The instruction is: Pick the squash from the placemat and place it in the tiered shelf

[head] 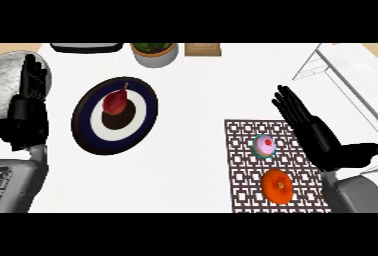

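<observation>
Squash (pixel 277 186) lies behind my right hand's (pixel 325 142) straight, empty fingers; approach step: next, draw back, lower, curl round it.

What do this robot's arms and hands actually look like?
The left forearm and right forearm are smooth grey shells. The left hand and right hand are black and humanlike, each with slim fingers and a thumb. No cables show.

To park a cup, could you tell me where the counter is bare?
Bare: the white counter between the round navy-ringed plate and the dark lattice placemat, and above the placemat. Crowded: the placemat itself, with pink cupcake, orange squash, right hand.
</observation>
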Robot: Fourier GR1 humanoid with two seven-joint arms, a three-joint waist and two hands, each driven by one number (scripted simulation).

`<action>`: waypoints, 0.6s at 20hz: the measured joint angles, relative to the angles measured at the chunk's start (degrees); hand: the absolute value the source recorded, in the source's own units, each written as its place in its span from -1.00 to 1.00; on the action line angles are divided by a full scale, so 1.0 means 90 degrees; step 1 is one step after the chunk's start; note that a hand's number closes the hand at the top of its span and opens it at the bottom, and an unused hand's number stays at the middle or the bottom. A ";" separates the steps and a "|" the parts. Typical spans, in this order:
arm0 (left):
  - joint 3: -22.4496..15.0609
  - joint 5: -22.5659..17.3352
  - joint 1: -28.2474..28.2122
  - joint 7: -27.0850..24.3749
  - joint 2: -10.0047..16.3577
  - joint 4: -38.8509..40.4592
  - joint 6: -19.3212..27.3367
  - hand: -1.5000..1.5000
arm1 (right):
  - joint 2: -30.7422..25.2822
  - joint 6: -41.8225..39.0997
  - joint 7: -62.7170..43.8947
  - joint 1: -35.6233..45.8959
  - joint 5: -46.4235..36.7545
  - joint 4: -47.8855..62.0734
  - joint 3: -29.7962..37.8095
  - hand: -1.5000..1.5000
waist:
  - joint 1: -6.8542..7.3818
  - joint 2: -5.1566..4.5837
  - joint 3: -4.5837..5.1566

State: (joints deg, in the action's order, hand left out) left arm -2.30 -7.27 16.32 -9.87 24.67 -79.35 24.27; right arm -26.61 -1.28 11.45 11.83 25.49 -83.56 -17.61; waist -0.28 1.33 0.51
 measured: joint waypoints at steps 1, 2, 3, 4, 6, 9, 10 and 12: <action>-0.0009 -0.0010 0.0026 0.0087 -0.0017 -0.0032 -0.0052 0.00 | -0.0022 -0.0114 0.0026 0.0084 0.0001 0.0035 0.0077 1.00 | 0.0009 -0.0032 -0.0014; 0.0017 -0.0106 0.0051 0.0150 -0.0007 -0.0007 -0.0192 0.00 | -0.0138 -0.0295 0.0037 0.0166 0.0041 -0.0008 0.0158 1.00 | 0.0011 -0.0059 -0.0024; -0.0033 -0.0187 0.0041 0.0278 -0.0027 -0.0039 -0.0322 0.00 | -0.0212 -0.0488 0.0102 0.0315 0.0053 0.0046 0.0209 1.00 | 0.0039 -0.0080 -0.0033; -0.0056 -0.0306 0.0062 0.0387 -0.0034 -0.0004 -0.0495 0.00 | -0.0300 -0.0725 0.0216 0.0434 0.0060 0.0079 0.0239 1.00 | 0.0051 -0.0102 -0.0040; -0.0209 -0.0488 0.0116 0.0702 -0.0109 0.0036 -0.0788 0.00 | -0.0489 -0.1179 0.0399 0.0764 0.0075 0.0117 0.0307 1.00 | 0.0081 -0.0135 -0.0051; -0.0368 -0.0798 0.0045 0.1107 -0.0207 0.0018 -0.1181 0.00 | -0.0778 -0.1127 0.0231 0.0866 -0.0091 0.0668 0.0530 -1.00 | 0.0104 -0.0166 -0.0050; -0.0440 -0.0853 0.0037 0.1254 -0.0259 -0.0057 -0.1230 0.00 | -0.0746 -0.1364 0.0160 0.0874 0.0170 0.0841 0.0595 -1.00 | 0.0122 -0.0171 -0.0057; -0.0451 -0.0997 -0.0010 0.1435 -0.0239 -0.0103 -0.1406 0.00 | -0.0711 -0.1995 0.0190 0.0851 0.0676 0.1148 0.0718 -1.00 | 0.0144 -0.0181 -0.0064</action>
State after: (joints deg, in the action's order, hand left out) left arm -6.36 -16.24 16.23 3.05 22.52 -80.28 11.62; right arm -33.00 -19.24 13.17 19.49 31.57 -73.23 -11.15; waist 1.01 -0.30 -0.07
